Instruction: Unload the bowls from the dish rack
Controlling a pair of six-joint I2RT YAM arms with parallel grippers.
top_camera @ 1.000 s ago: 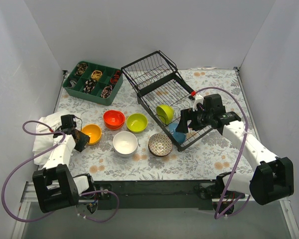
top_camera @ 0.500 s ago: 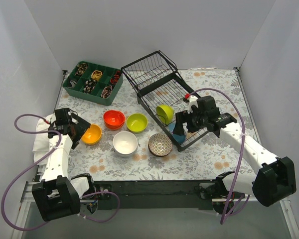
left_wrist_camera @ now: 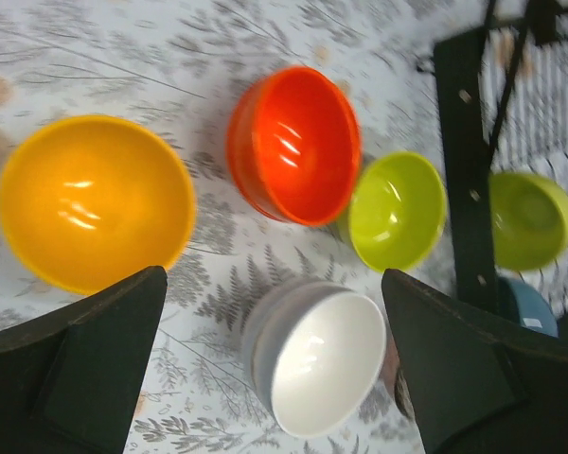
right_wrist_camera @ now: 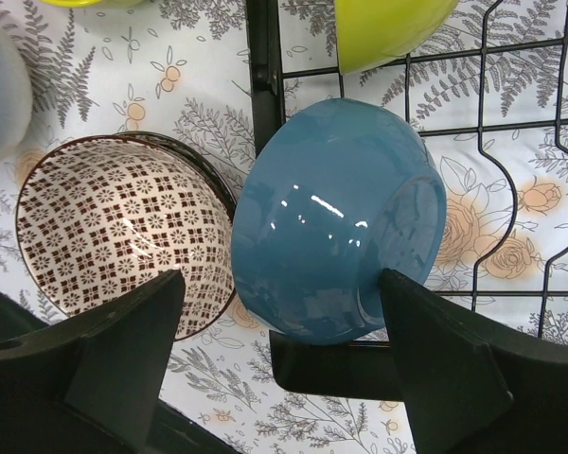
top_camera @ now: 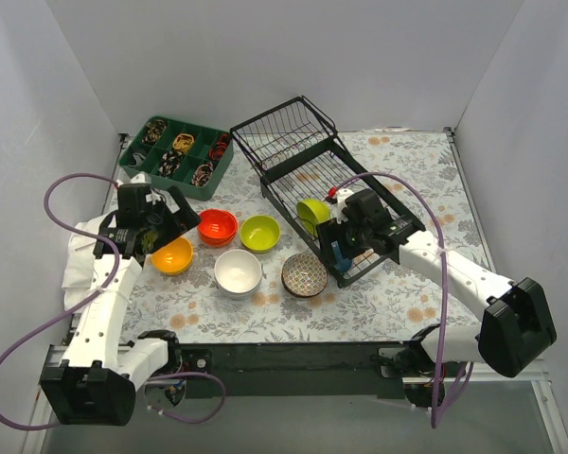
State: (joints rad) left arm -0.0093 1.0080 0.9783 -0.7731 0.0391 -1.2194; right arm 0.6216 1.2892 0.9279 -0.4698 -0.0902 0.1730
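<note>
The blue bowl, tipped on edge in a corner of the dish rack, is framed squarely between the released, empty jaws of the nearer right arm.

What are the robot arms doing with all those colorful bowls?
They are emptying the dish rack. The right gripper is open over a blue bowl tipped on edge in the rack, beside a yellow-green bowl. The left gripper hovers open over the table, where the orange bowl, red bowl, green bowl, white bowl and patterned bowl sit.
</note>
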